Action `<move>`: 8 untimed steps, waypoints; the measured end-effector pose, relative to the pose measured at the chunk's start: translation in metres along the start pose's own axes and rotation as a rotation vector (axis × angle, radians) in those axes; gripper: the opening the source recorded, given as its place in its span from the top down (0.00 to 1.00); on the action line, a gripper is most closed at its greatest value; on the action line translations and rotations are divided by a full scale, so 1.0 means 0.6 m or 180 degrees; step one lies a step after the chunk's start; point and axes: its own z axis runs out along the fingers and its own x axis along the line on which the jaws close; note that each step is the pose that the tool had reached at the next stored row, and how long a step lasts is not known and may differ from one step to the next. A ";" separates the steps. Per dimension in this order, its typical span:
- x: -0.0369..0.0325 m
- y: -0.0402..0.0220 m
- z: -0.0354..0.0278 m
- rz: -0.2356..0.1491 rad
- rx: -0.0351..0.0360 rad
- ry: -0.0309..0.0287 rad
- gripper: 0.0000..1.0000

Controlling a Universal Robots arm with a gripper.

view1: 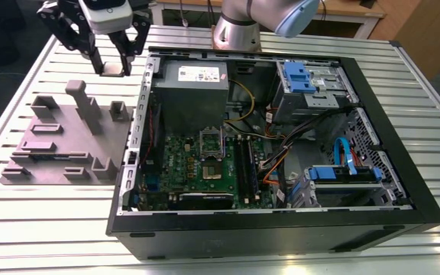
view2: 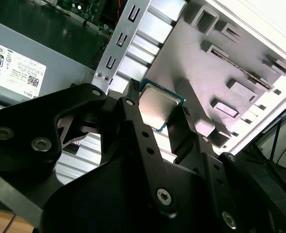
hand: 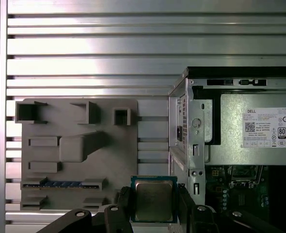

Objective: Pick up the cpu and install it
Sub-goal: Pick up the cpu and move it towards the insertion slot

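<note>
Aloft, the tool [view1: 113, 69], clamped on the cpu [hand: 153, 200], hangs between grey holder [view1: 55, 143] and computer case [view1: 266, 235].

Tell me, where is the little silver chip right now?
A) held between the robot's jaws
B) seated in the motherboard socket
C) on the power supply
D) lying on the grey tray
A: the cpu is clamped between the jaws of the gripper in both wrist views.
</note>
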 end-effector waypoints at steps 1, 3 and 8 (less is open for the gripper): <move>-0.001 0.000 0.000 0.0000 0.0000 0.0000 0.53; -0.003 0.000 0.000 0.0000 0.0000 0.0000 0.53; -0.008 0.000 0.000 0.0000 0.0000 0.0000 0.53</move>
